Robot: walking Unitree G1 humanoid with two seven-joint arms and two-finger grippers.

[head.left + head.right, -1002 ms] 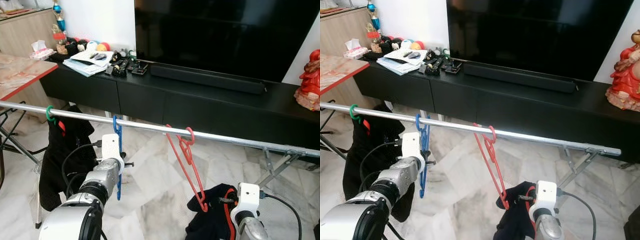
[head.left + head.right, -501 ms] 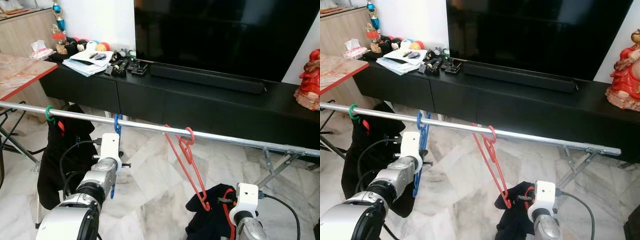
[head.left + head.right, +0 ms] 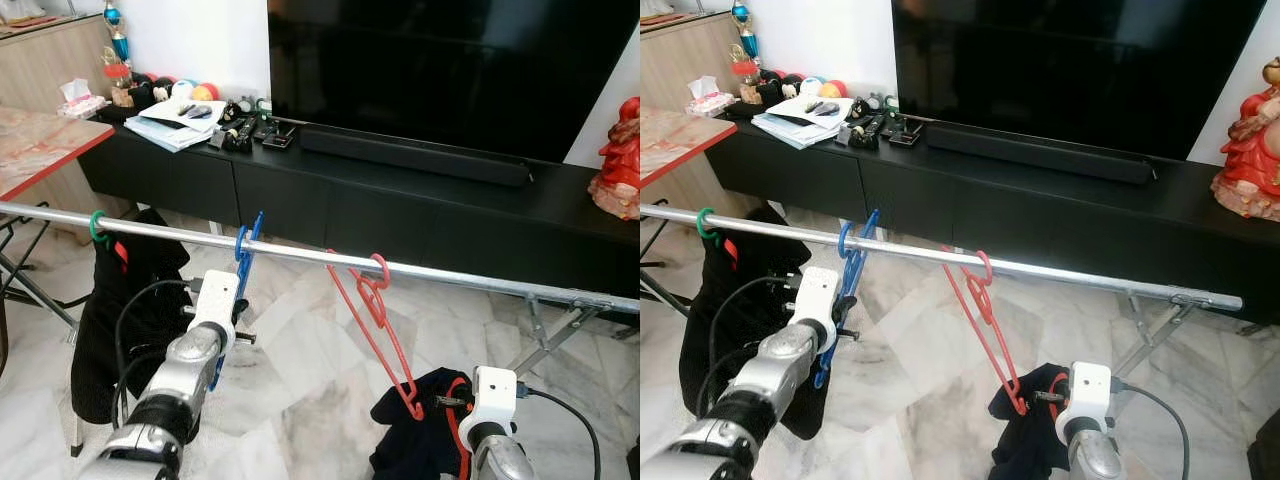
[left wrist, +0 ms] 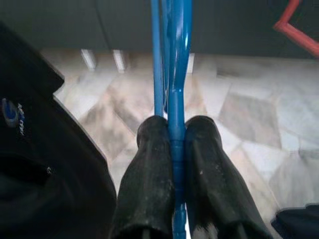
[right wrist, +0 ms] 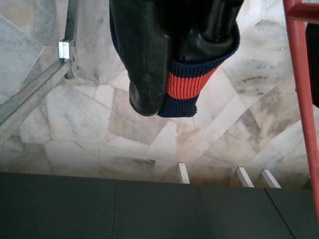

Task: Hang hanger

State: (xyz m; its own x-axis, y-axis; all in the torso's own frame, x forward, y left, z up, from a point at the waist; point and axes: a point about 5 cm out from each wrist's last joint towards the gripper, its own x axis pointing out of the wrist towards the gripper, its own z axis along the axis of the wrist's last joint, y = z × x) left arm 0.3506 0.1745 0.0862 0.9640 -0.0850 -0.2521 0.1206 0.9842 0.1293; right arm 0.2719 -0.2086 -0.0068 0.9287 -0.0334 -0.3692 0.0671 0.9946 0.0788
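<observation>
Rail (image 3: 460,278) as reference: cabinet (image 3: 420,215) behind it; three hangers on it, apparently; left (image 3: 98,228), middle (image 3: 243,262), right (image 3: 375,320). Garment (image 3: 125,310) below the left hanger.

— What carries the hangers?

— A silver rail (image 3: 470,277) running across the room over the marble floor (image 3: 310,390), braced at its right end by a metal strut (image 3: 545,335).

— And what hangs on it?

— From the left: a green hook (image 3: 97,228) with a black garment (image 3: 125,310) below it, then a blue hanger (image 3: 240,270) tilted against the rail, then a red hanger (image 3: 375,320) hooked on and slanting down to the right.

— Behind it?

— A long black TV cabinet (image 3: 420,215) on the floor — papers (image 3: 180,122), small gadgets (image 3: 250,130), a soundbar (image 3: 415,157) and a red figurine (image 3: 620,165) on top.
</observation>
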